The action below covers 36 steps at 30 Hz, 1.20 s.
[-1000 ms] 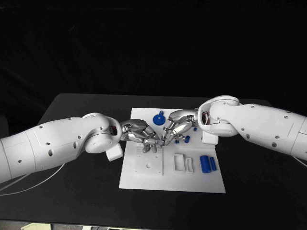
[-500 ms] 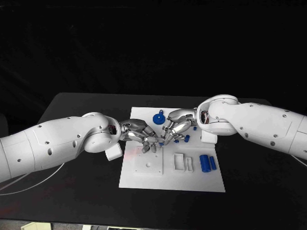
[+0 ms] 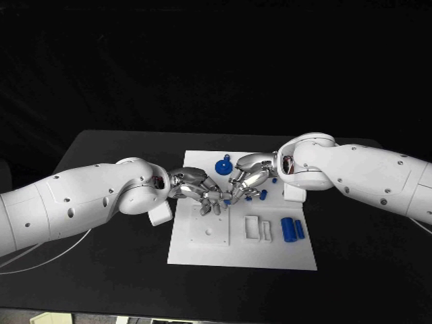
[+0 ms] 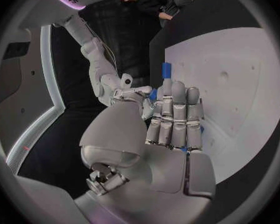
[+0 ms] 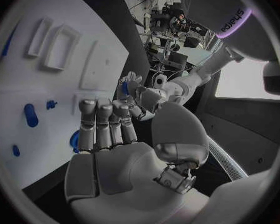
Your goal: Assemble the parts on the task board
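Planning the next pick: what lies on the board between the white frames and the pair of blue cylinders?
Nothing: in the head view, bare task board separates the white frames from the blue cylinders.

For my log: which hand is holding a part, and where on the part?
The left hand holds a small blue part by its upper end. Whether the right hand holds anything cannot be told.

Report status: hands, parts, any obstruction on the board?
Left hand and right hand meet fingertip to fingertip over the task board. Left holds a blue part. Right's grasp unclear. Two blue cylinders lie clear.
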Each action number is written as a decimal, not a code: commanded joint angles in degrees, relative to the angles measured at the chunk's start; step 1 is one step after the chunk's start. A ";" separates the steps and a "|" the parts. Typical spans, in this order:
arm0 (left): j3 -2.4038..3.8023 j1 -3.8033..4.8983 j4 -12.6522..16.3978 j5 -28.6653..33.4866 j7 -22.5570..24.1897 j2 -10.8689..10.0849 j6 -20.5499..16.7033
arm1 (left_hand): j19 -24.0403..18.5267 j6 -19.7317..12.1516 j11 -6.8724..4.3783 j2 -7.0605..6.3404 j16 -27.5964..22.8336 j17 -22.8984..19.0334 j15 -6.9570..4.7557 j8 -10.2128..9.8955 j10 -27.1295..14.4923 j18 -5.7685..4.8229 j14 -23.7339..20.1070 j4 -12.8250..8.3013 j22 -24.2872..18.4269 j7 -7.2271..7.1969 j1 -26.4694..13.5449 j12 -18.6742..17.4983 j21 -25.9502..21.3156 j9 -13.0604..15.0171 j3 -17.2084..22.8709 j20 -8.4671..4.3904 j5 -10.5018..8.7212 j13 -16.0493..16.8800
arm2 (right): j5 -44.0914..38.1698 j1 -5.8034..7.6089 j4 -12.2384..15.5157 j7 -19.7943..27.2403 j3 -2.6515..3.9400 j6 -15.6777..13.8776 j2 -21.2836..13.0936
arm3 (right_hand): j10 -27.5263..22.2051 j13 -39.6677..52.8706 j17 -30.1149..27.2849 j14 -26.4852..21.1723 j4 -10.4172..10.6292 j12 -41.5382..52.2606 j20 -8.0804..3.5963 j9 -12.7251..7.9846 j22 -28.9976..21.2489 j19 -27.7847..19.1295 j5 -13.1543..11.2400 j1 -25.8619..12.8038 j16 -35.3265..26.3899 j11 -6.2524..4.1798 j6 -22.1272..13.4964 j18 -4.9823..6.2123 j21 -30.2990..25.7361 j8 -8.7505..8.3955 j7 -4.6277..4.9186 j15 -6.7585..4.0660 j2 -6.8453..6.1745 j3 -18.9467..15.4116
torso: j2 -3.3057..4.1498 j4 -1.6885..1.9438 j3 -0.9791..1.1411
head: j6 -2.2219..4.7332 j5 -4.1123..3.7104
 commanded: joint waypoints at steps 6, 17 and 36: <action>0.11 0.06 0.39 1.17 1.40 0.58 1.22 | -0.86 -0.27 -0.08 2.14 0.60 0.03 -0.15 -0.20 -0.23 0.07 -0.59 -1.87 1.28 -0.08 5.93 -0.22 0.50 0.15 1.78 -3.04 -0.86 0.14 | 0.60 -0.07 0.28 0.76 0.03 1.03 0.43 | -0.47 0.11 0.07 -0.43 -0.01 0.35 -0.06 -0.04 0.06 -0.51 0.21 0.06 0.34 -0.07 -0.15 2.58 0.37 0.25 0.42 0.00 0.67 -0.26 | -0.01 0.00 0.01 | -0.07 -0.04; 0.05 0.06 0.06 1.97 1.68 0.79 1.32 | -1.15 0.33 -0.40 6.06 0.75 0.02 -0.30 0.15 0.16 -0.12 -0.64 -2.84 1.23 -0.32 9.83 -0.29 0.68 0.36 1.93 -3.11 -5.74 0.22 | 0.97 -0.08 0.41 0.81 0.03 1.42 0.51 | -0.51 0.14 0.08 -0.46 -0.01 0.35 -0.04 -0.03 0.06 -0.56 0.25 0.06 0.34 -0.06 -0.18 2.58 0.38 0.24 0.43 0.01 0.74 -0.31 | -0.01 -0.07 0.01 | -0.09 -0.03; -0.71 0.07 1.27 7.54 3.51 0.80 -4.19 | -3.11 5.67 -2.28 7.03 1.77 0.67 -0.30 3.29 4.97 -0.66 -1.96 -7.13 1.27 -2.85 8.88 2.09 0.87 2.54 -1.37 -3.04 12.37 1.84 | 0.92 -0.13 -0.22 0.58 0.02 -0.85 0.96 | -0.59 0.18 0.09 -0.52 0.02 0.33 -0.01 -0.04 0.05 -0.62 0.26 0.03 0.33 -0.02 -0.28 2.58 0.39 0.18 0.47 0.04 0.75 -0.41 | 0.00 -0.02 0.02 | -0.18 -0.03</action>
